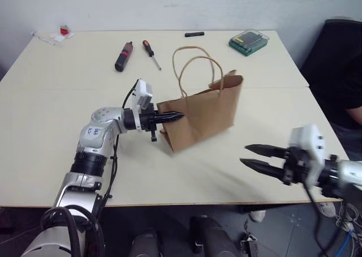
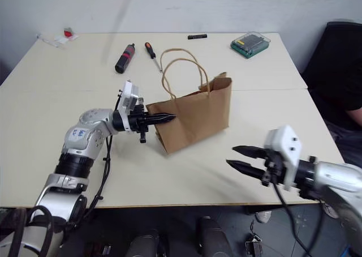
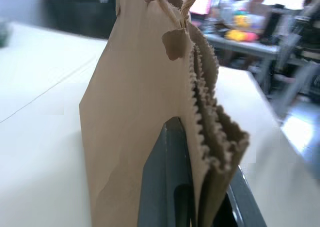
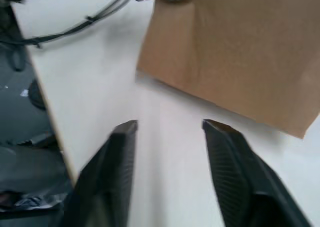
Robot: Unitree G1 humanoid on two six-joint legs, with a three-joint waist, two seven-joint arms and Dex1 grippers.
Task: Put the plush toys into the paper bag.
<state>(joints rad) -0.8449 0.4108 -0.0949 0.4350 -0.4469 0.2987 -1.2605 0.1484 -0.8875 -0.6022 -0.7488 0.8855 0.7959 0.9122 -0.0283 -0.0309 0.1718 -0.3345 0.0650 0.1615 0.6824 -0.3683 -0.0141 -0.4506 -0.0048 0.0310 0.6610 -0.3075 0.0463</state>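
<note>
Left gripper [image 1: 176, 116] pinching paper bag [image 1: 206, 112] edge at frame centre; right gripper [image 1: 252, 157] hanging released, lower right; risking tearing or tipping.

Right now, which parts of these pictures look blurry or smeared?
Right wrist view: the open right gripper and its fingers look soft and smeared. Left wrist view: the paper bag is fairly sharp, the room behind hazy. Eye views: the table is evenly lit, shadows faint.
</note>
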